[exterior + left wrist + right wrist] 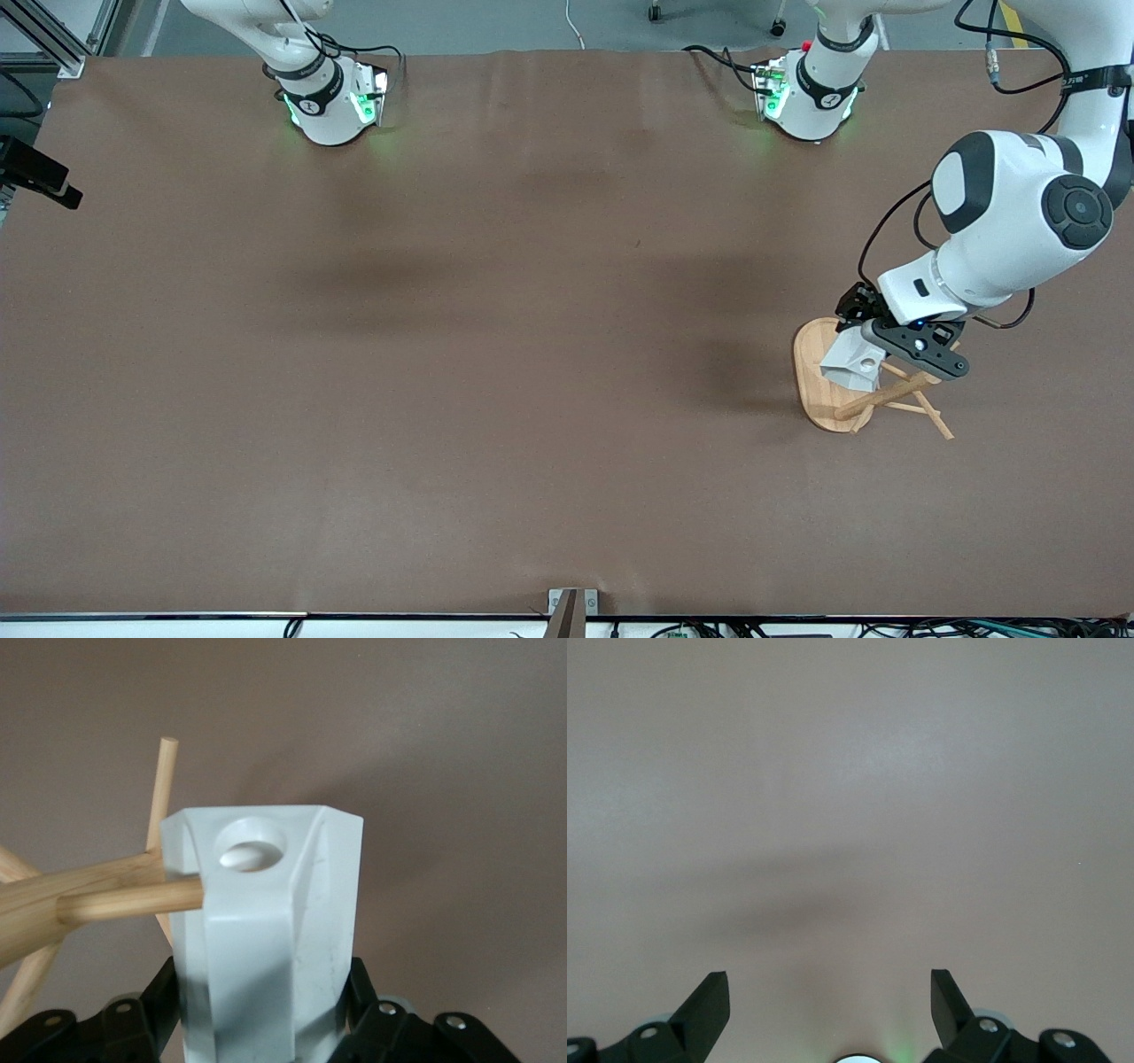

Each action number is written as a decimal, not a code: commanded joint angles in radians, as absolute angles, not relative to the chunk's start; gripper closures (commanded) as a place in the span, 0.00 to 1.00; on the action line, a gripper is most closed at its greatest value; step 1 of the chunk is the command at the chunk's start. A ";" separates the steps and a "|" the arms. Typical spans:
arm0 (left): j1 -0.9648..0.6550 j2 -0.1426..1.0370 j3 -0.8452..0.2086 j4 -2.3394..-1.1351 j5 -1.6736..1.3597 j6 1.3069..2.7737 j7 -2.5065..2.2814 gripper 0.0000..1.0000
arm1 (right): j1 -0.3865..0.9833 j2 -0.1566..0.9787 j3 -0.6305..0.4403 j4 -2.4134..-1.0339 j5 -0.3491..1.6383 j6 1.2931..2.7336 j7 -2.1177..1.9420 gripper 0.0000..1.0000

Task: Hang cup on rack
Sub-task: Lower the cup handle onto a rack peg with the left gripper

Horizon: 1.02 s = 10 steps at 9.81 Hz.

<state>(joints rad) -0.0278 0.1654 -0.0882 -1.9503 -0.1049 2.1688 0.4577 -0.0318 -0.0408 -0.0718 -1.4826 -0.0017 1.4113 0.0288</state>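
Left tool [858, 341] clamped on cup [852, 365], over rack [819, 390] at desk's [532, 354] four o'clock, peg [133, 901] touching handle. Right tool [830, 992] spread wide, empty, waiting.

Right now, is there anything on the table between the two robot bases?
No: the front view shows only bare brown table there. The cup and rack sit toward the left arm's end.

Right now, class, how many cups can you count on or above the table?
1. The cup is held by the left gripper over the rack, at the left arm's end of the table; a peg meets its handle. No others visible.
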 commanded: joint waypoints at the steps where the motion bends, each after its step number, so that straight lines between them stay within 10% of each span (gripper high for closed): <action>1: -0.026 0.195 -0.075 -1.960 -0.121 2.201 0.497 0.98 | -0.038 -0.032 -0.063 -1.465 -0.003 1.405 0.035 0.00; 5: -0.026 0.215 -0.058 -1.940 -0.123 2.206 0.506 0.85 | -0.037 -0.032 -0.061 -1.465 -0.003 1.402 0.034 0.00; 6: -0.026 0.216 -0.058 -1.940 -0.123 2.206 0.506 0.59 | -0.037 -0.032 -0.063 -1.465 -0.003 1.402 0.034 0.00; 7: -0.028 0.219 -0.058 -1.937 -0.124 2.206 0.503 0.11 | -0.038 -0.032 -0.063 -1.465 -0.005 1.405 0.034 0.00; 10: -0.029 0.203 -0.058 -1.918 -0.124 2.191 0.445 0.00 | -0.038 -0.032 -0.063 -1.463 -0.005 1.408 0.034 0.00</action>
